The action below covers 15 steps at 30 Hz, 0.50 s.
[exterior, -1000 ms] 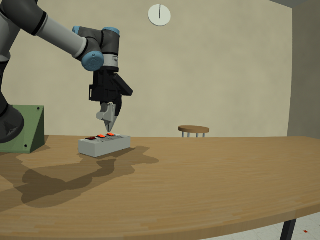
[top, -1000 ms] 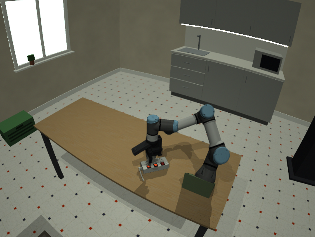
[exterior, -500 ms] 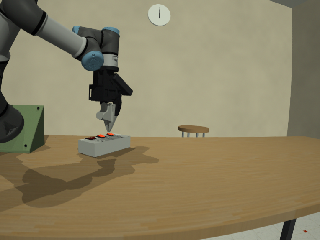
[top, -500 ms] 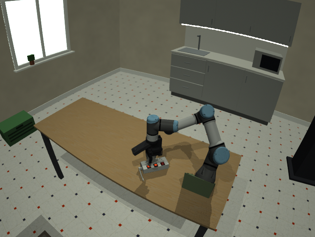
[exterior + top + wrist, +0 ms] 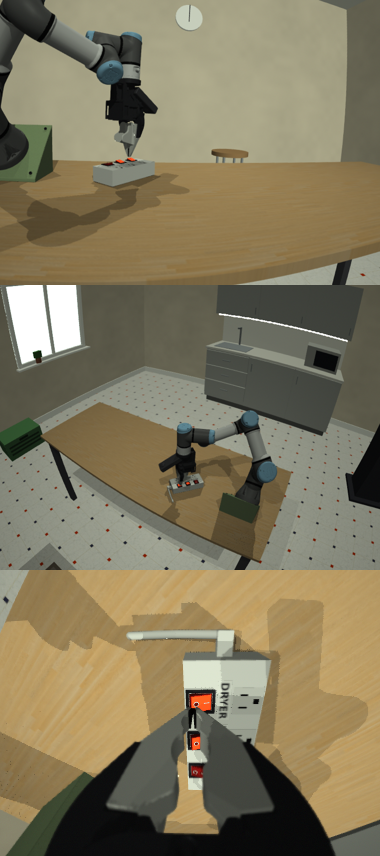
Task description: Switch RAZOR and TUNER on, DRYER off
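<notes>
On the wood-grain table (image 5: 245,199) near your arm's green wedge-shaped base (image 5: 37,153), the power strip (image 5: 123,174) lay right way up, a boxy pale-grey block with a stiff grey cord stub (image 5: 175,635) at one end. You had the gripper (image 5: 192,711) pointing straight down above it, its tapered grey fingers (image 5: 130,144) pressed together into a sharp point with nothing between them. That point hovered just over the near edge of the DRYER switch (image 5: 201,702), a glossy orange rocker that glowed bright. The middle rocker (image 5: 196,742) also glowed; the last one (image 5: 196,771) looked a darker, duller red. Their labels were hidden from you.
</notes>
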Each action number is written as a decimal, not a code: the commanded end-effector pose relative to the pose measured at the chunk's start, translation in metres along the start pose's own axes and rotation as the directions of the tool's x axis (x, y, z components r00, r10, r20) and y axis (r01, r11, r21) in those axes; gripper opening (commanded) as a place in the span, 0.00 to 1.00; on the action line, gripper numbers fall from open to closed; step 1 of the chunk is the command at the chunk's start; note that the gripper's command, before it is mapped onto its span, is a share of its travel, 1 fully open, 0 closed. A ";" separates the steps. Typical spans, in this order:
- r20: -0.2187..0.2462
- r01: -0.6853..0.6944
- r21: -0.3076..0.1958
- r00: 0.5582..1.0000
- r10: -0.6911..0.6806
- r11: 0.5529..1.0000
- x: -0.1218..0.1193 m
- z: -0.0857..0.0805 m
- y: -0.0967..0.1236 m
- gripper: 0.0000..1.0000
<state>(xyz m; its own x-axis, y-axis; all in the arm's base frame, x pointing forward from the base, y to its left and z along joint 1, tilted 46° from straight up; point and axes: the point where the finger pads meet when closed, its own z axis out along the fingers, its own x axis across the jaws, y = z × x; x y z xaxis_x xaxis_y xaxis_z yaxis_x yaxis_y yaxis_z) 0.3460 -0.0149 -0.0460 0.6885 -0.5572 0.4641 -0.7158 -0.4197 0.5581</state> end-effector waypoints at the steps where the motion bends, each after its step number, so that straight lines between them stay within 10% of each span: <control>1: -0.001 -0.001 0.002 1.000 0.001 1.000 0.000 0.000 0.000 0.00; 15: -0.001 -0.001 0.002 1.000 0.001 1.000 0.000 0.005 0.000 0.00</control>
<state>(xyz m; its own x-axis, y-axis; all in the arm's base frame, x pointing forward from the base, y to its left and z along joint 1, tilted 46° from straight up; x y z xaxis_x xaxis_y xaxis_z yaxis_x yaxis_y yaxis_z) 0.3455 -0.0180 -0.0490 0.6885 -0.5573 0.4641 -0.7158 -0.4196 0.5581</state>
